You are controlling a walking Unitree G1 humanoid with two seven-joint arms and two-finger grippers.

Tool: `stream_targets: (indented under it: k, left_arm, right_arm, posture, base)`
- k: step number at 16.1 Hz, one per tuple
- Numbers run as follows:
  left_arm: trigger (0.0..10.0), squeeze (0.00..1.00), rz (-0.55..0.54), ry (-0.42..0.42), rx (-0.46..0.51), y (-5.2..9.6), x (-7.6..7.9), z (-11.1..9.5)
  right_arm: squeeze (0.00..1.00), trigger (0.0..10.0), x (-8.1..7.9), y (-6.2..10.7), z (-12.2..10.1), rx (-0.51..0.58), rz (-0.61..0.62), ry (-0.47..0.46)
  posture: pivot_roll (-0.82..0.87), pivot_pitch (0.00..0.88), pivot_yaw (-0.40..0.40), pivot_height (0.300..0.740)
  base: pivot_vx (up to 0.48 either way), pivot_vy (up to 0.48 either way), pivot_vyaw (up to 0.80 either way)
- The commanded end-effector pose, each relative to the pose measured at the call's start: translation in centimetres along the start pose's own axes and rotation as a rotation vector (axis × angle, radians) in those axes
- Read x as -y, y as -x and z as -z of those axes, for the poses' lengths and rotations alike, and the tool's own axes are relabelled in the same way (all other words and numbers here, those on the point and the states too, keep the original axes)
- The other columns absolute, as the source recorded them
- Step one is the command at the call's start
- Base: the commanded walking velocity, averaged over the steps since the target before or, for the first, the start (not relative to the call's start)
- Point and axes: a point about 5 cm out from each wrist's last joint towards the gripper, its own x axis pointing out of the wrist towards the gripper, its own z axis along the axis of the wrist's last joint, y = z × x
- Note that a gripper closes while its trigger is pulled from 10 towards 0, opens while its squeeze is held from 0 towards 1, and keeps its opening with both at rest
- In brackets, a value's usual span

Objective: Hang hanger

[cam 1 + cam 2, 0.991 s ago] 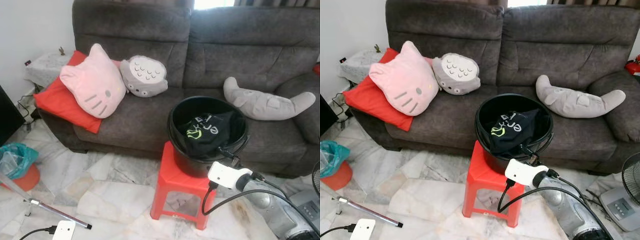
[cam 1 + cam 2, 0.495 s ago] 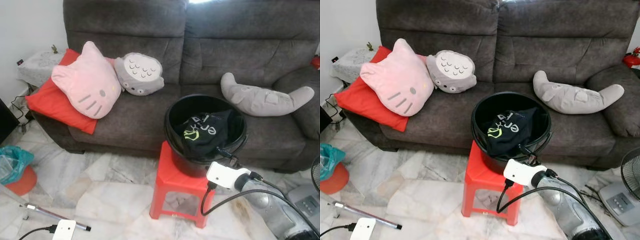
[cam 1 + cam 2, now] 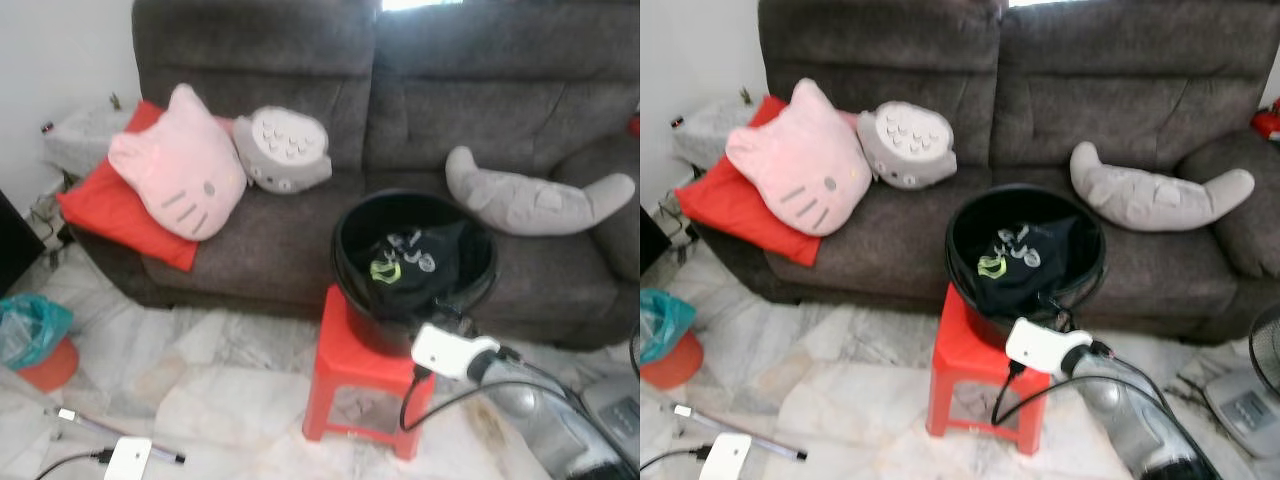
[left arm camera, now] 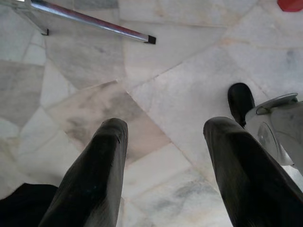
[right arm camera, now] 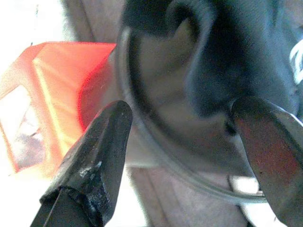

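Note:
A black bucket (image 3: 350, 245) stands on a red plastic stool (image 3: 345, 360) in front of the sofa. Inside it lies a black garment (image 3: 410, 265) with green and white print. My right gripper (image 3: 447, 306) is at the bucket's near rim, fingers pointing in, and it is open. In the right wrist view the right gripper (image 5: 180, 109) has the bucket rim (image 5: 142, 142) and a dark fold of the garment (image 5: 227, 56) between its spread fingers, touching neither. My left gripper (image 4: 166, 125) hangs open low over the marble floor. I make out no hanger.
A grey sofa (image 3: 300, 230) carries a pink cat pillow (image 3: 180, 170), a grey round plush (image 3: 285, 150), a red cushion (image 3: 95, 205) and a grey long plush (image 3: 530, 195). A metal bar (image 4: 90, 19) is held up above the floor left. A teal bag (image 3: 30, 325) is at far left, a fan base (image 3: 1240, 405) right.
The whole picture has shifted slightly and blurred, so the camera moved. My right gripper stays at the bucket's near rim; nothing was taken or let go.

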Motion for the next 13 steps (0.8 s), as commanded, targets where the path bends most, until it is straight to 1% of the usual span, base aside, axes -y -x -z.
stream_targets:
  k: [1, 13]
  left_arm:
    - [10.0, 0.00, -0.002, -0.011, -0.023, 0.10, -0.29, 0.59]
    - [10.0, 0.00, -0.002, -0.013, -0.024, 0.08, -0.30, 0.52]
  right_arm:
    - [0.00, 10.0, 0.11, -0.11, -0.39, 0.017, -0.004, 0.007]
    - [0.00, 10.0, 0.11, -0.25, -0.48, 0.019, -0.011, 0.013]
  posture:
    - [-0.19, 0.000, 0.038, 0.719]
    - [-0.19, 0.000, 0.038, 0.719]
  base:
    - [0.000, 0.000, 0.00]
    - [0.000, 0.000, 0.00]
